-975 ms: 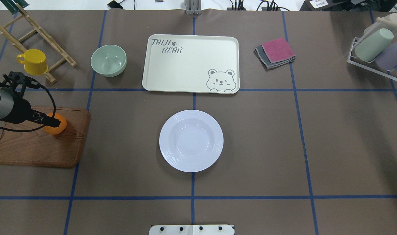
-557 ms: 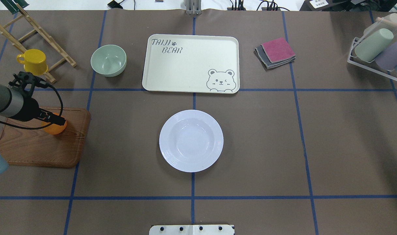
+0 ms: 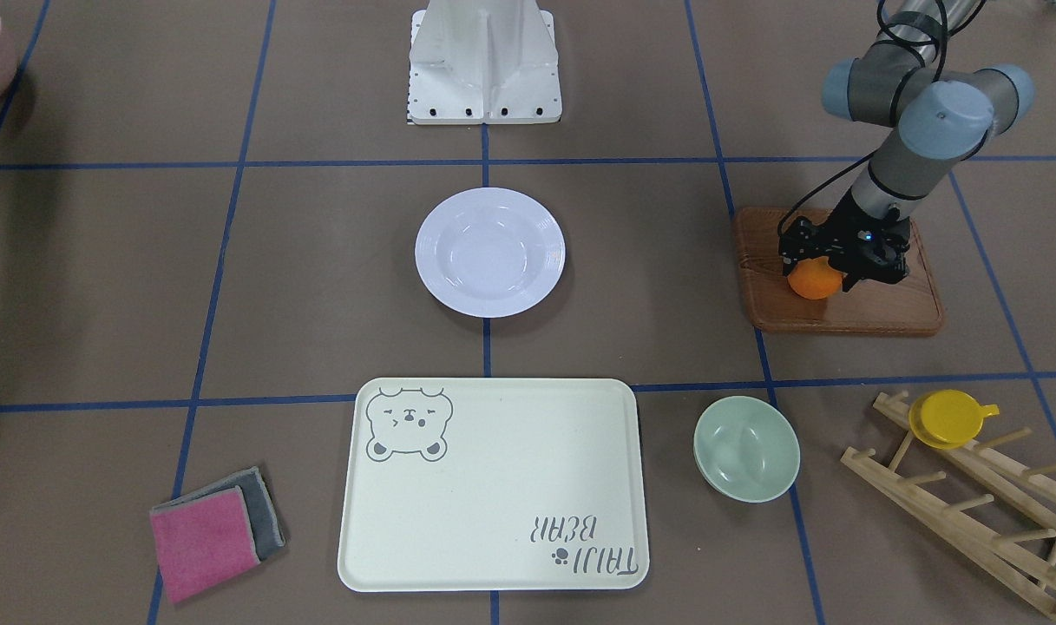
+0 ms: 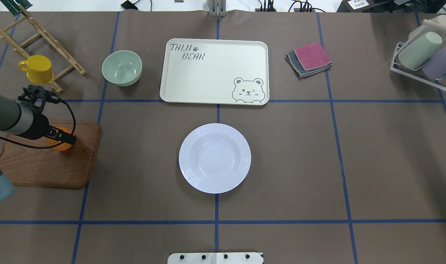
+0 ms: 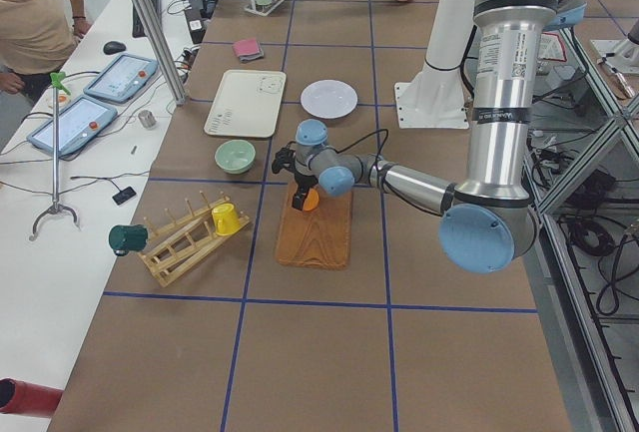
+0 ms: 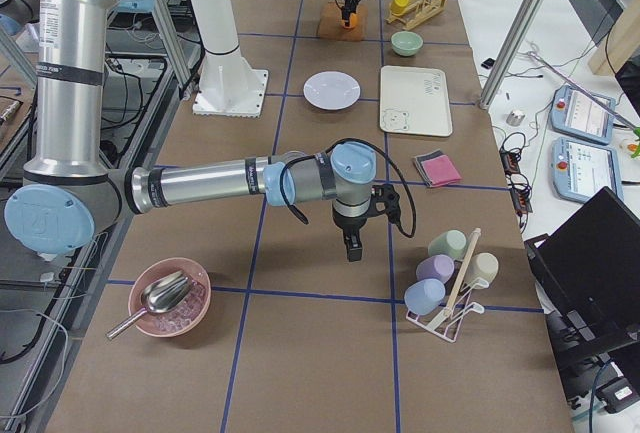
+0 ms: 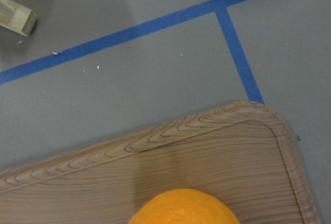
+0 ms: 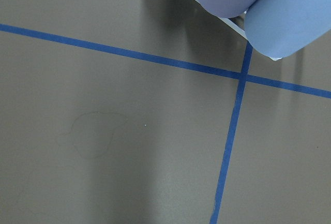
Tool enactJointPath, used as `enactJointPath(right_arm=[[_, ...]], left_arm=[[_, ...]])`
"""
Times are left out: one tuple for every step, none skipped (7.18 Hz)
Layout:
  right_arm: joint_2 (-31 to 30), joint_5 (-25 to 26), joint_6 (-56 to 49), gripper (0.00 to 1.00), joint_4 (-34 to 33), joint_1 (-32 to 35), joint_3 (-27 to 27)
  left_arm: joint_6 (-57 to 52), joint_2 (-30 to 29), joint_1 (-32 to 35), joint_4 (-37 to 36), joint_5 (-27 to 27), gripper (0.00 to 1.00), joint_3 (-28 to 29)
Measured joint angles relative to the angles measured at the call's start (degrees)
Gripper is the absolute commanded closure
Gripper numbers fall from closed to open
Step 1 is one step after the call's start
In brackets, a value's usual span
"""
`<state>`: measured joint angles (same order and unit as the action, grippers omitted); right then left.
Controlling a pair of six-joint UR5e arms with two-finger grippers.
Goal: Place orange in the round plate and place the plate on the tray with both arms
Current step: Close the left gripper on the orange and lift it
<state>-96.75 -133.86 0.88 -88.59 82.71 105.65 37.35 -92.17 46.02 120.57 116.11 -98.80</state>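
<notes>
The orange (image 4: 61, 146) (image 3: 814, 285) lies on a brown wooden board (image 4: 43, 168) at the table's left. My left gripper (image 4: 67, 139) (image 3: 823, 265) points down over it, open, fingers at either side of the fruit. In the left wrist view only the orange's top (image 7: 183, 208) shows, with no fingers in sight. The white round plate (image 4: 214, 158) sits empty mid-table, and the cream bear tray (image 4: 213, 71) lies empty beyond it. My right gripper (image 6: 352, 251) hangs over bare table near the cup rack; it is open.
A pale-green bowl (image 4: 122, 68) stands left of the tray. A yellow cup (image 4: 37, 69) hangs on a wooden rack (image 4: 43, 36). Folded cloths (image 4: 310, 58) and a rack of pastel cups (image 4: 424, 55) are at the right. A person (image 5: 35, 13) sits beyond the table.
My left arm's wrist has swung further over the board and lowered the gripper closer around the orange. The orange, plate and tray have not moved.
</notes>
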Motion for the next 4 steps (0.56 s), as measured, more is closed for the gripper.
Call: enactJointPath(right_arm=[[0.0,0.0,0.0,0.0,0.0,0.0,0.0],[0.0,0.0,0.0,0.0,0.0,0.0,0.1],[0.0,0.0,-0.1,0.0,0.1,-0.1,0.2],[0.1,-0.1,-0.3,0.0,0.6,-0.5,0.3]], left_arm=[[0.0,0.0,0.0,-0.2,0.1,1.0,-0.6],[0.1,-0.1,0.0,-1.0,0.5,1.0,-2.5],[0.4,-1.2,0.0,-4.4,1.0,1.0,-5.4],[1.8,-4.6,0.0,-11.7,1.1,1.0,-8.7]])
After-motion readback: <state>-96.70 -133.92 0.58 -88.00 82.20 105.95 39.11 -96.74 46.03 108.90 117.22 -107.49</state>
